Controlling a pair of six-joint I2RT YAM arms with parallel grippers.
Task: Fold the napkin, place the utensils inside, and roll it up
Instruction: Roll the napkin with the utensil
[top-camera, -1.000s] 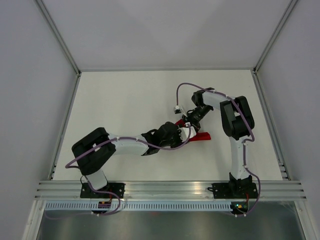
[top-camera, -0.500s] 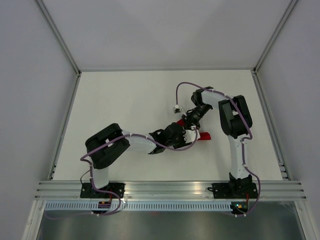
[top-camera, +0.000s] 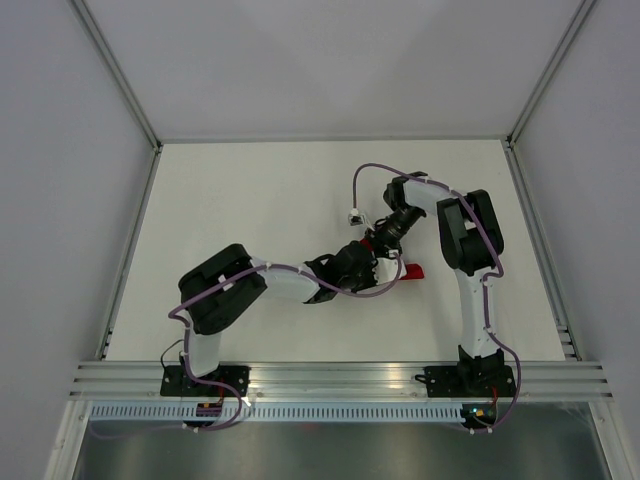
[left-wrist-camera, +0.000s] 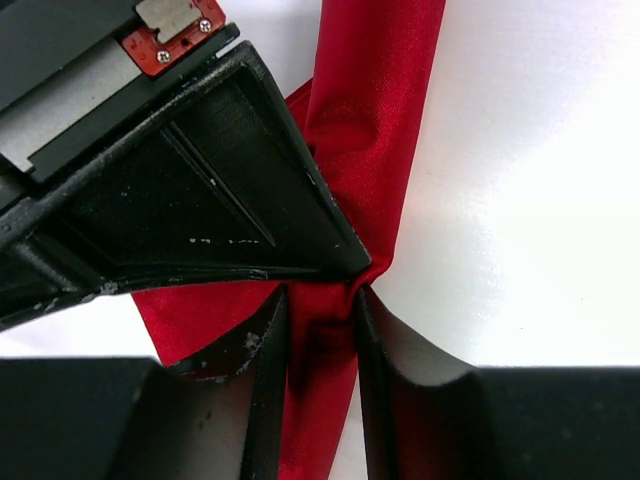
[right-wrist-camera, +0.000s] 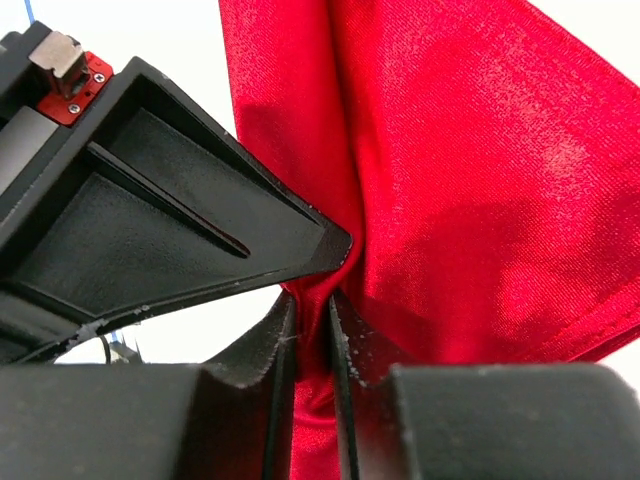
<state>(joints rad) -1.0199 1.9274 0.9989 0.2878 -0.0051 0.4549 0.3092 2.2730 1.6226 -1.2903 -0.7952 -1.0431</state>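
Observation:
The deep-red napkin (top-camera: 409, 272) lies bunched into a narrow band at the table's middle right, mostly covered by both wrists. In the left wrist view the napkin (left-wrist-camera: 375, 120) runs as a long roll down between my left gripper (left-wrist-camera: 318, 335), whose jaws are shut on it. My right gripper (right-wrist-camera: 308, 325) is shut on a pinched fold of the napkin (right-wrist-camera: 470, 200), which spreads wider to the right. From above, the left gripper (top-camera: 372, 264) and right gripper (top-camera: 378, 240) stand tip to tip, almost touching. The utensils are hidden.
Each wrist view is half filled by the other arm's black finger (left-wrist-camera: 200, 200), (right-wrist-camera: 150, 200). A purple cable (top-camera: 365, 175) loops over the right arm, ending in a white plug (top-camera: 354, 216). Grey walls enclose the white table (top-camera: 250, 200); an aluminium rail (top-camera: 340, 378) runs along its near edge.
My left arm has reached further right and back, up to the right gripper, and its jaws have narrowed onto the red roll. The right gripper has kept its hold, shifting slightly back.

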